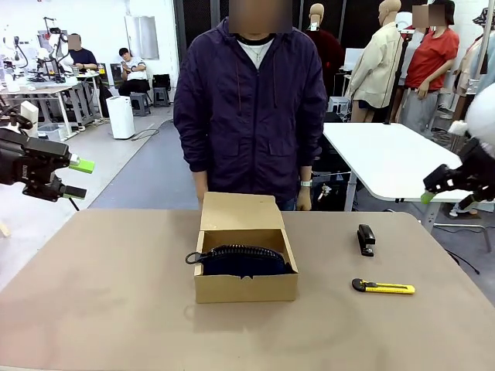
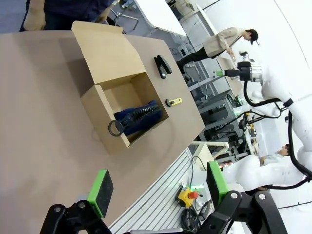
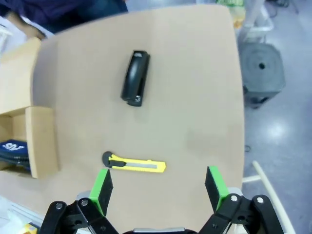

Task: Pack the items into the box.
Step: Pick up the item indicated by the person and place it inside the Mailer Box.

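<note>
Both tools stand with jaws spread wide and hold nothing. The left tool (image 1: 76, 178) hovers beyond the left edge of the brown bench (image 1: 108, 294), above its surface and well apart from every item. The right tool (image 3: 158, 187) hovers at the right side, and its wrist view looks down on the two loose items.

The small rectangular brown cardboard box (image 1: 246, 287) sits at the middle of the bench, its hinged lid flap (image 1: 241, 210) raised at the far side. The dark navy zippered fabric pouch (image 1: 244, 261) lies inside the box, with its pull loop (image 1: 192, 257) projecting past the left wall.

The small black stapler (image 1: 366, 239) lies on the bench to the right of the box, apart from it. The slim yellow-and-black utility knife (image 1: 384, 287) lies crosswise near the stapler, on the robot's side of it, not touching it.

A person in a dark purple jacket (image 1: 251, 108) stands at the far side, directly behind the box.
</note>
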